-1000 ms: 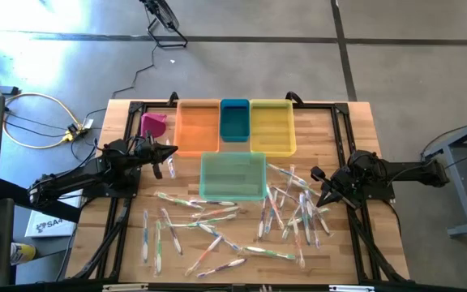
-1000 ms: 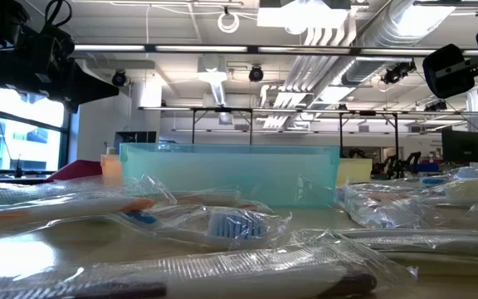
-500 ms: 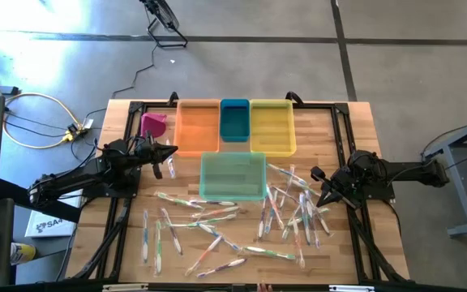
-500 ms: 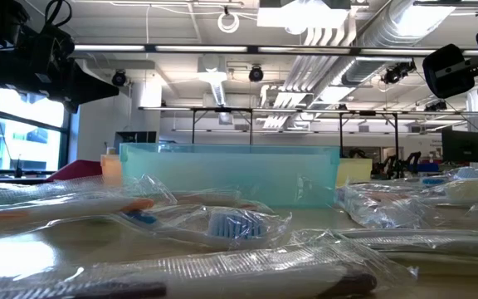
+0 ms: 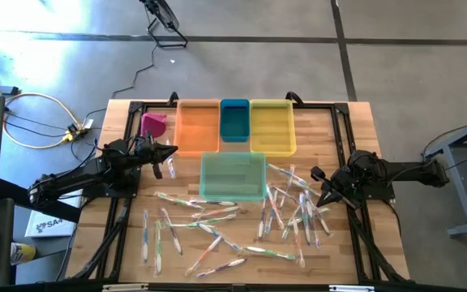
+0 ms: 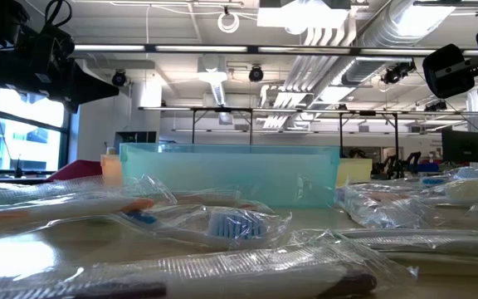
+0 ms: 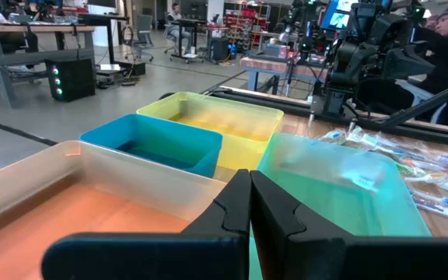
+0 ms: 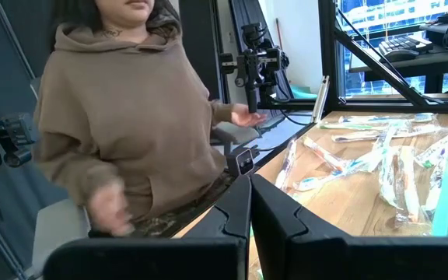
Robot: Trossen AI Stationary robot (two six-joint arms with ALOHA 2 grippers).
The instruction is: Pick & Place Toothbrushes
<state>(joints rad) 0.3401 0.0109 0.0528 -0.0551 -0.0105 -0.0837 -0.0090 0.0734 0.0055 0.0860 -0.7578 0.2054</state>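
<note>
Glossy crinkled plastic wraps the toothbrushes (image 5: 217, 212); translucent plastic bins (image 5: 233, 174) sit on a matt wooden desk (image 5: 343, 259).

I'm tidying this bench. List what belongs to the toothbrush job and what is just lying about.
Belongs to the job:
- thin pale plastic toothbrushes scattered on the wooden table
- left gripper, shut
- right gripper, shut
- orange, blue, yellow, teal rectangular plastic bins

Lying about:
- small magenta plastic piece

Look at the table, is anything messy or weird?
Yes. The toothbrushes lie scattered every which way on the wood, none visibly in the orange bin, blue bin, yellow bin or green bin.
</note>
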